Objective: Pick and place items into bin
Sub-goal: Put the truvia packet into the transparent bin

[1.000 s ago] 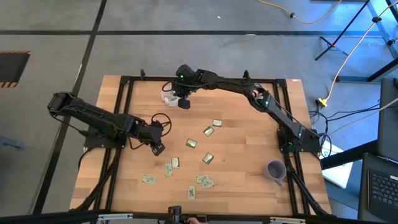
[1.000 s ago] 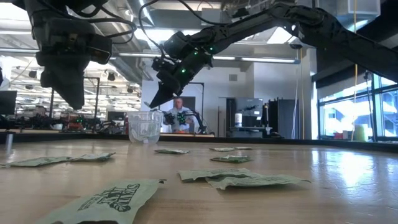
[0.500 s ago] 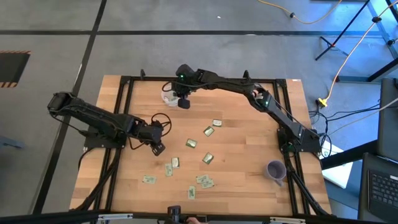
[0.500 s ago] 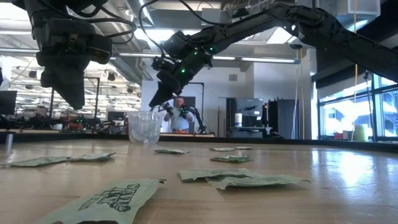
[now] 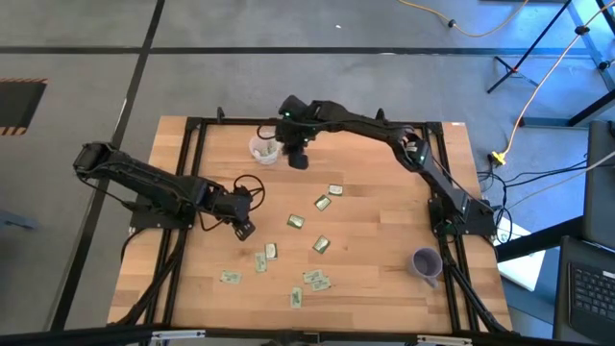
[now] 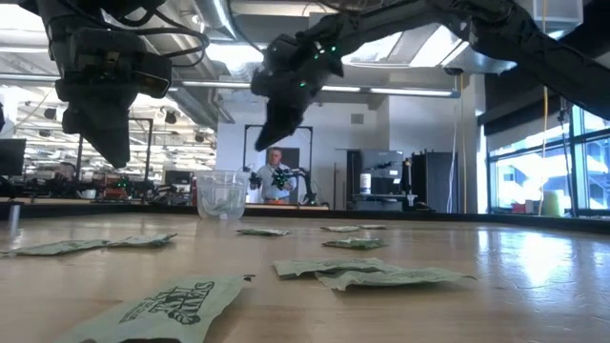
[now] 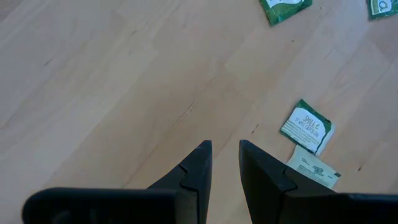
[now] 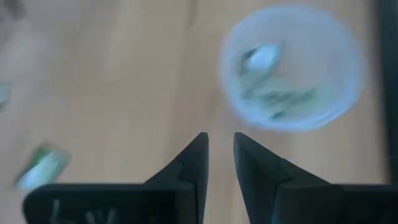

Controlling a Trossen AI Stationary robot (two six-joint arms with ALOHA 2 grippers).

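The bin (image 5: 263,148), a small clear cup, stands near the table's far edge and has a few packets in it (image 8: 273,93). Several pale green packets (image 5: 321,244) lie flat across the middle and near part of the table. My right gripper (image 5: 299,161) hangs above the table just to the right of the bin, tilted downward, open, with nothing between its fingers (image 8: 219,140). My left gripper (image 5: 245,231) hovers over bare wood left of the packets, open and empty (image 7: 225,146).
A purple translucent cup (image 5: 426,262) stands near the right edge. A black frame (image 5: 192,125) runs along the table's sides and far edge. In the low view, packets (image 6: 372,274) lie close in front and a person shows in the room beyond the table.
My right gripper has risen and gone toward the table's right edge, away from over the bin, tipping more steeply downward. The bin stays where it stood. My left arm has kept still.
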